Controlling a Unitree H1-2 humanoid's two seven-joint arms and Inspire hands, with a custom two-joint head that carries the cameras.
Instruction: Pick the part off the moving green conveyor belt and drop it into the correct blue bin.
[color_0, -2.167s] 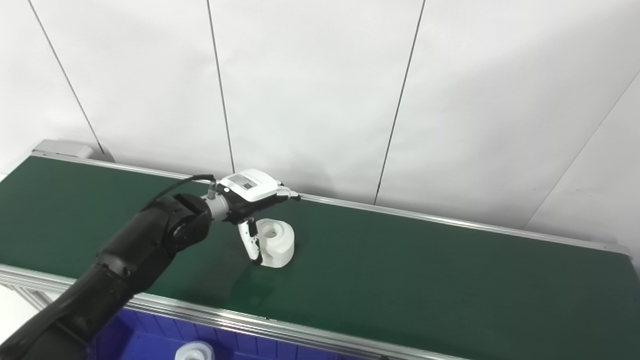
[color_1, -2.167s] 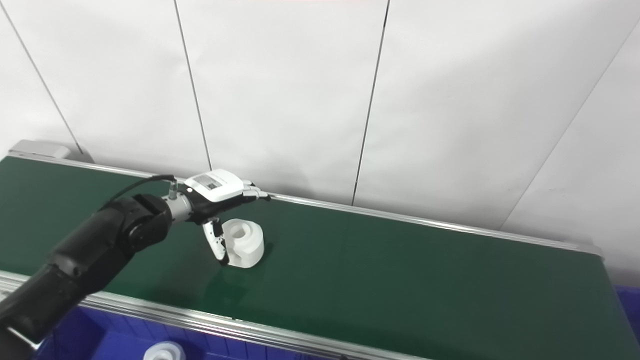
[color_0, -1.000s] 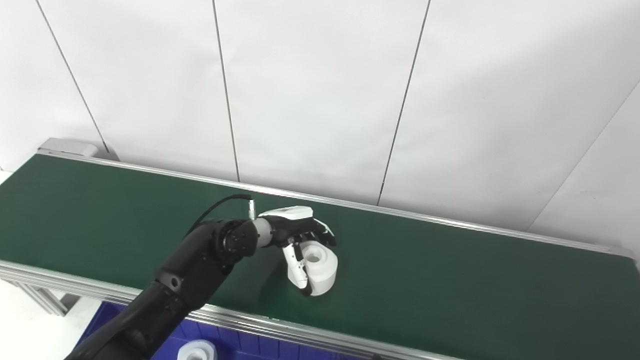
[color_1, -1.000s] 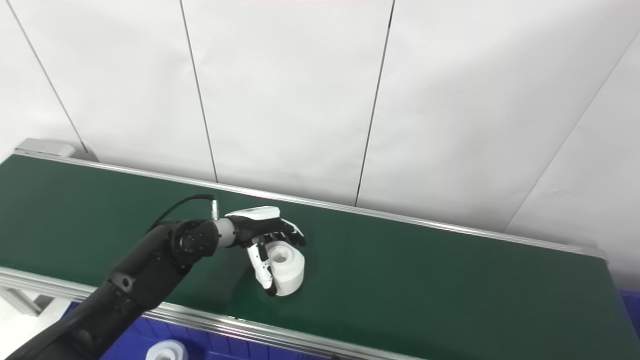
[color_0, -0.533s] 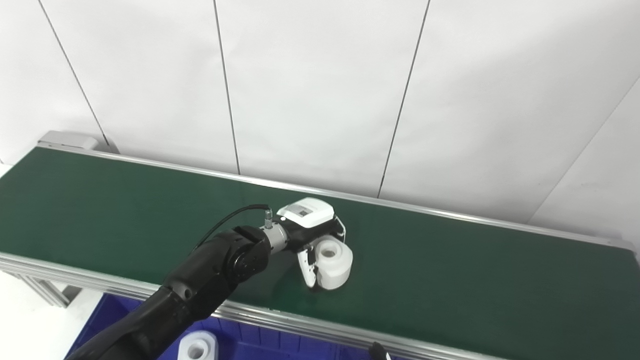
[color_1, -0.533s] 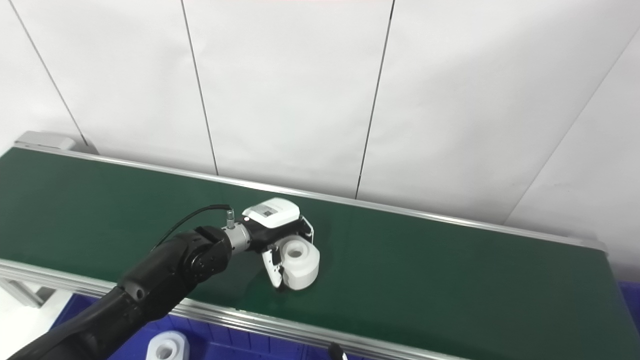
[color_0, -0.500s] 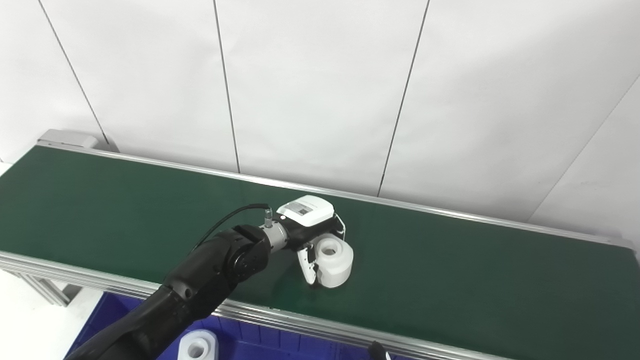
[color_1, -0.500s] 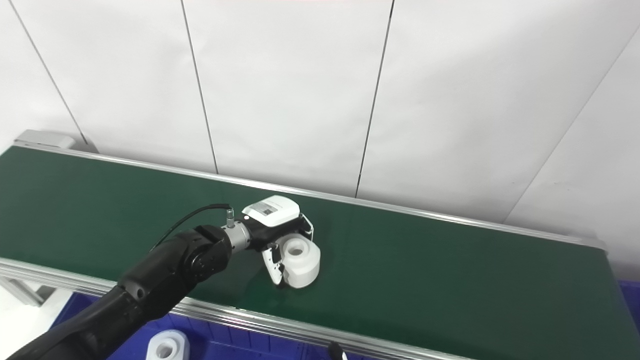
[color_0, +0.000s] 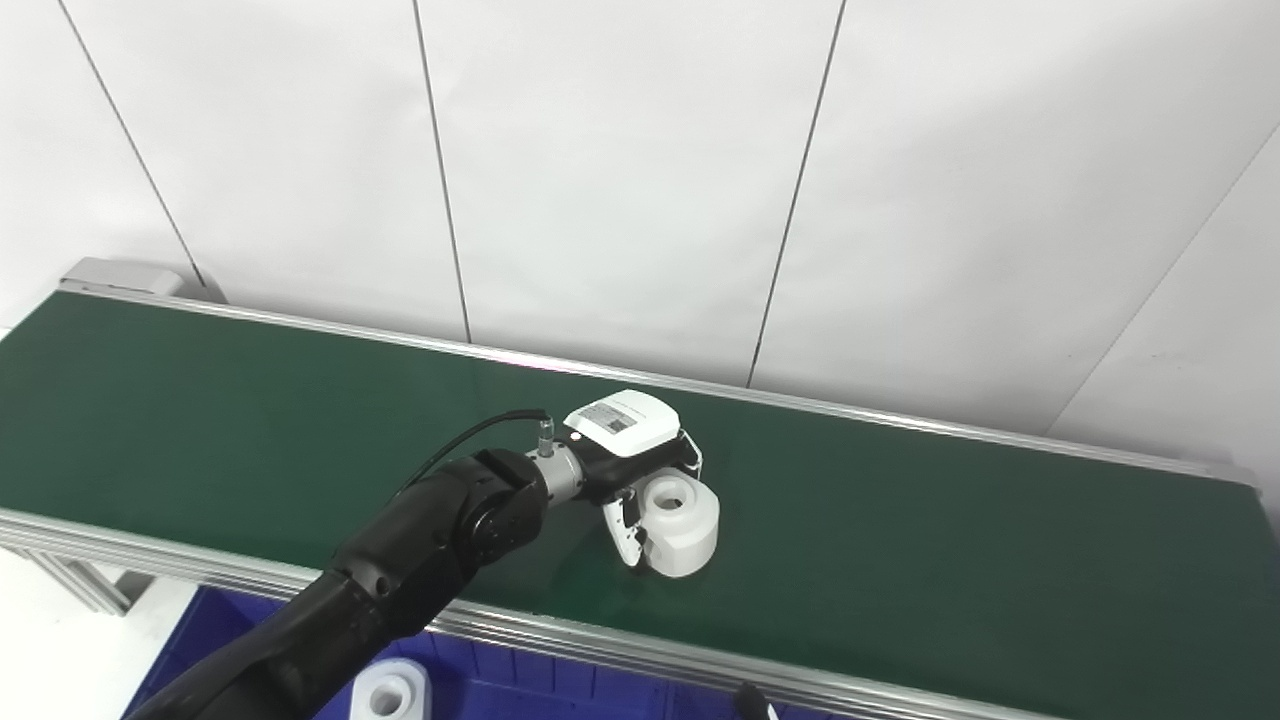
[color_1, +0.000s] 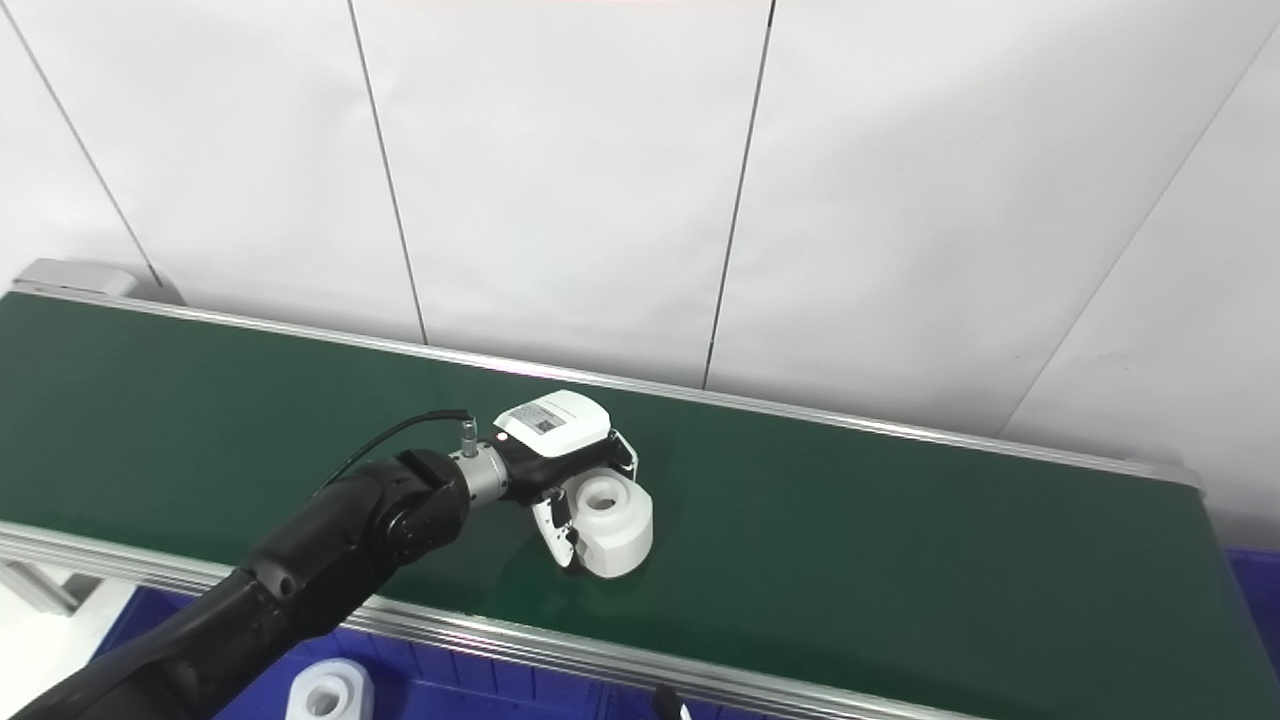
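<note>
The white cylindrical part (color_0: 683, 512) with a hole in its top is low over the green conveyor belt (color_0: 950, 560), near the middle. My left hand (color_0: 625, 440) reaches in from the lower left and is shut on it. The fingers curl round its far side, and the thumb (color_0: 622, 520) presses its near left side. I cannot tell whether the part touches the belt. The right eye view shows the same grip on the part (color_1: 612, 515). My right hand is out of the picture but for a tip at the bottom edge.
A blue bin (color_0: 500, 695) lies below the belt's near metal rail (color_0: 560, 645), with another white part (color_0: 385, 695) in it. The small dark tip (color_0: 748, 697) of my right hand pokes up at the bottom edge. White wall panels stand behind the belt.
The left hand's fingers have closed round the part, which they only flanked 2.2 s ago. Hand and part have travelled right along the belt. The camera has shifted a little.
</note>
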